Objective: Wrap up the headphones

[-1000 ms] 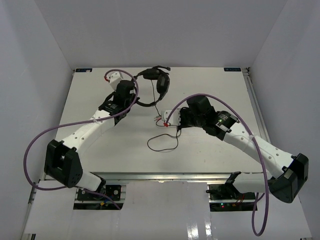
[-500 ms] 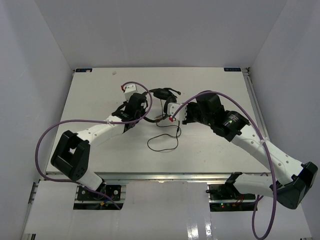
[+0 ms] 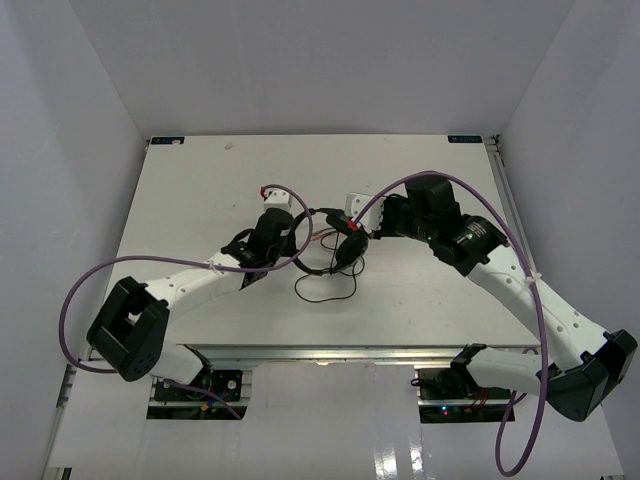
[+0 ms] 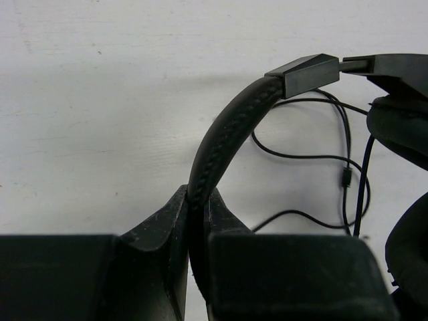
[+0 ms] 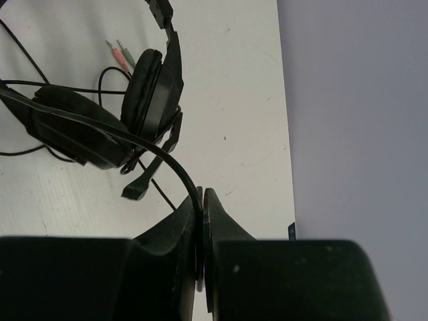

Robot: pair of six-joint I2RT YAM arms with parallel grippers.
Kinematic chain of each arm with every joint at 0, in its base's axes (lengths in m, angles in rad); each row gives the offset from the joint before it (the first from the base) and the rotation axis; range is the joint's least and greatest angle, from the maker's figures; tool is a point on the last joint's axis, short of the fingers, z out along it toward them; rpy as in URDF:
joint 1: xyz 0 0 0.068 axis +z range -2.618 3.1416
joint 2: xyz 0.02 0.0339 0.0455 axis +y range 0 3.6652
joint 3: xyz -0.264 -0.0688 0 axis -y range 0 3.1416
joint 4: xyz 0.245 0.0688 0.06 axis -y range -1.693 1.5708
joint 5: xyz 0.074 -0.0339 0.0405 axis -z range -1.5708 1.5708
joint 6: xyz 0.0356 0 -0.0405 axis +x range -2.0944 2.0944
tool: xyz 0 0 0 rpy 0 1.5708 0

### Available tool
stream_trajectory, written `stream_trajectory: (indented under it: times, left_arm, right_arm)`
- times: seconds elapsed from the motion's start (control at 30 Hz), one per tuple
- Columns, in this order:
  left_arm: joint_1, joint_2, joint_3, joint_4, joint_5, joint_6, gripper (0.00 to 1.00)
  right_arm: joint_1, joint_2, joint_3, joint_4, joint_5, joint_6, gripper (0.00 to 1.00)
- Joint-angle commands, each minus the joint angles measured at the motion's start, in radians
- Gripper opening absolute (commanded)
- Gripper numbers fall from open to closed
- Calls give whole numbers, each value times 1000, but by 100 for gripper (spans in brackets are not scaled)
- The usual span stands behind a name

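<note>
The black headphones (image 3: 347,248) hang just above the table's middle, between my two grippers. My left gripper (image 3: 303,228) is shut on the padded headband (image 4: 224,134), which arches up from the left gripper (image 4: 198,200) toward an earcup (image 4: 401,127). My right gripper (image 3: 352,222) is shut on the thin black cord (image 5: 175,167), which curves into the right gripper (image 5: 202,200). Beyond it I see both earcups (image 5: 150,90), the microphone boom (image 5: 144,180) and the pink and green plugs (image 5: 119,53). Slack cord (image 3: 325,285) lies looped on the table below the headphones.
Thick purple robot cables (image 3: 75,300) loop off both arms, one arching over the right arm (image 3: 480,205). The white table (image 3: 200,180) is walled by grey panels on three sides, and its right edge (image 5: 286,134) runs well away from the right gripper.
The left arm has carried the headphones from the far side of the table toward its middle. The left gripper swung right and nearer; the right gripper rose and moved slightly right and back.
</note>
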Motion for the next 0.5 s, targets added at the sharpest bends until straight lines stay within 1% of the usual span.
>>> stream_trajectory:
  times: [0.0,0.23,0.47]
  left_arm:
    - [-25,-87,-24,106,110,65,0]
    - [-64,-159,-78,157,269,141,0]
    - [-102,-269,-125,154,357,156,0]
  right_arm:
    - [-22,11,33,34,-96,31,8]
    - [-48,41,-17,46,-233,61,8]
    - [-88,64,-58,69,-348,108,8]
